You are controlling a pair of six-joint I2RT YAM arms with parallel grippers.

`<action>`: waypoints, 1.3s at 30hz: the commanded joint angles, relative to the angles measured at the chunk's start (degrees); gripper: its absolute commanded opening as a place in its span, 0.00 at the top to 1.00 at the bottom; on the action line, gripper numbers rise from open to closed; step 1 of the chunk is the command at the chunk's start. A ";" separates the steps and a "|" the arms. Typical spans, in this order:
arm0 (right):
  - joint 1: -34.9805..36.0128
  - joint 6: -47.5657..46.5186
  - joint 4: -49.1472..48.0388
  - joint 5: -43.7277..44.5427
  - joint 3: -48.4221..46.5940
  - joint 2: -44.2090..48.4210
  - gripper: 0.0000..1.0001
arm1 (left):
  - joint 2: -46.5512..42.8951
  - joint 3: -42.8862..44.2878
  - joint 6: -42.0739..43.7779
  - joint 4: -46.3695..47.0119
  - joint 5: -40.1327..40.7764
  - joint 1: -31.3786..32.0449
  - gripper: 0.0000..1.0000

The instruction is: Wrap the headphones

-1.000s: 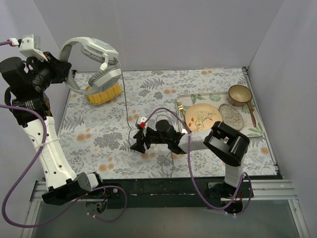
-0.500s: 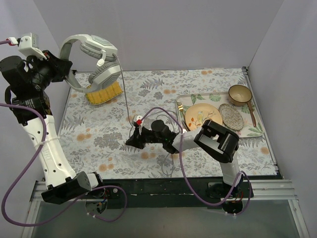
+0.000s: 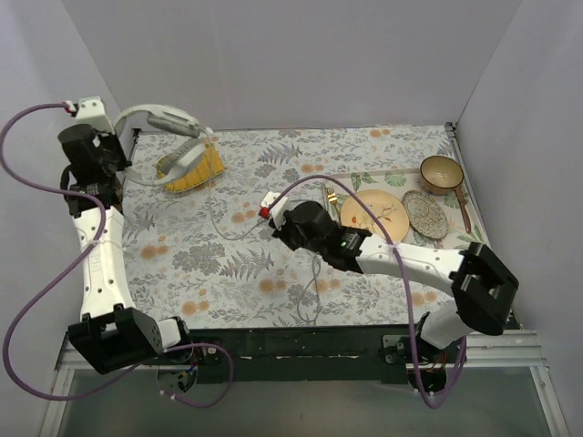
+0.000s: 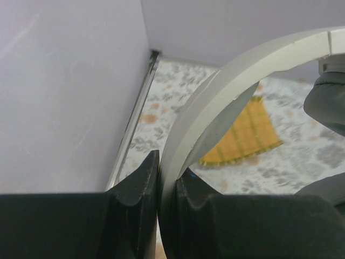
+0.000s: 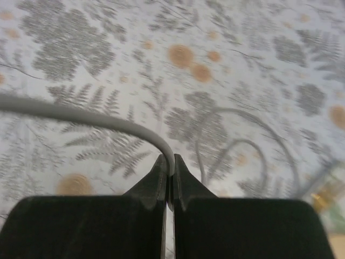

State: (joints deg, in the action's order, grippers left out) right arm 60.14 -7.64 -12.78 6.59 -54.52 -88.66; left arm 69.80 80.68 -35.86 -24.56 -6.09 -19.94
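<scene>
The light grey headphones [image 3: 155,115] hang over the table's back left corner, one earcup [image 3: 176,162] low above a yellow cloth [image 3: 202,170]. My left gripper [image 3: 126,164] is shut on the curved headband [image 4: 226,86], which is clamped between the two fingers [image 4: 137,189]. The thin grey cord [image 3: 223,228] sags from the headphones and runs across the mat to my right gripper [image 3: 276,228]. In the right wrist view that gripper [image 5: 171,164] is shut on the cord [image 5: 81,114], which arches out to the left of the fingertips. More loops of cord [image 5: 242,145] lie on the mat beyond.
A tray [image 3: 351,179] at the right holds a yellow plate [image 3: 373,211], a patterned dish [image 3: 424,214], a brown bowl [image 3: 440,173] and a fork. The side wall [image 4: 64,81] stands close beside the left gripper. My right arm stretches across the mat's front half.
The right gripper has shut on the cord and moved back and right, its arm stretching out. The left arm has lowered the headphones toward the yellow cloth.
</scene>
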 commanded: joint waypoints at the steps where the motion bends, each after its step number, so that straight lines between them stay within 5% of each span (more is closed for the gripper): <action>1: 0.15 -12.22 24.00 19.94 -10.41 7.35 0.99 | 0.33 -7.01 9.39 10.04 18.99 10.15 1.00; 8: 0.07 -20.22 26.22 27.06 -18.86 12.63 0.99 | 0.43 -15.63 21.52 17.96 30.34 25.03 1.00; 15: -4.66 -23.56 26.66 24.36 -29.84 9.22 0.99 | 1.48 -20.47 28.47 18.85 34.04 36.55 1.00; 31: -21.11 -17.86 33.16 -0.84 -50.59 -4.05 0.99 | 1.30 -14.06 20.66 -1.98 12.43 49.82 1.00; 35: -23.49 -14.69 37.27 -5.36 -59.01 -9.32 0.99 | 3.23 -16.52 23.72 -0.06 18.83 52.55 1.00; 39: -25.06 -12.32 40.90 -6.24 -65.62 -16.18 0.99 | 2.71 -16.70 21.89 -0.49 14.36 53.87 1.00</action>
State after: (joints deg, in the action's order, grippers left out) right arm 36.14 -23.94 24.47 4.84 -114.32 -100.57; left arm 73.95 63.13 -11.77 -25.98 12.03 32.86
